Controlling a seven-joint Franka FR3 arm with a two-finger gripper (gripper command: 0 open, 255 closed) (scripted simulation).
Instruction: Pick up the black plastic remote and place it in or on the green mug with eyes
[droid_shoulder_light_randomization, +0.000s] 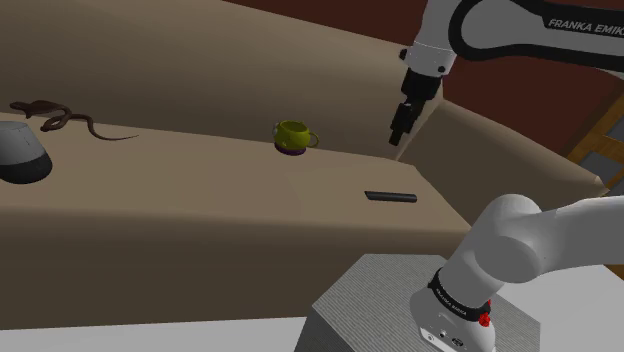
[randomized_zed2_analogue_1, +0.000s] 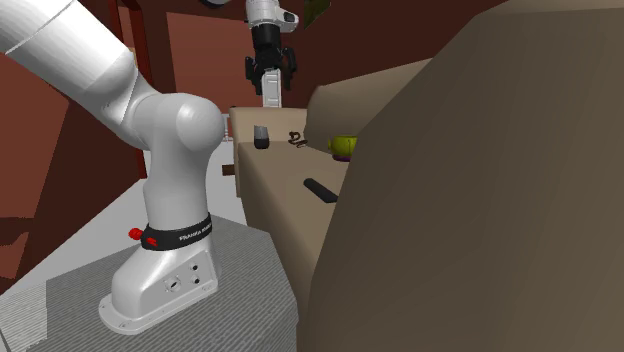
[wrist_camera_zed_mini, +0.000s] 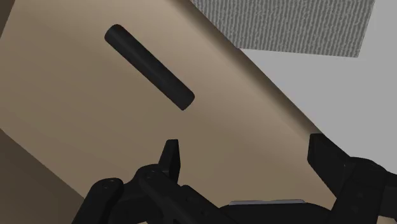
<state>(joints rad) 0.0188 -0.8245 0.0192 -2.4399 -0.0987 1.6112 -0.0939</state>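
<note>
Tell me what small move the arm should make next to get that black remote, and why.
Probably lower the pincer toward the black remote while shifting sideways to straddle it. The pincer hangs open above the tan seat, apart from the remote, which lies flat and off-centre from the pincer in the wrist view.

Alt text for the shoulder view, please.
The black gripper hangs above a tan surface, apart from a black remote lying flat nearer the stand. A green mug stands to the remote's upper left; a grey object and a brown curled thing sit far left.
</note>
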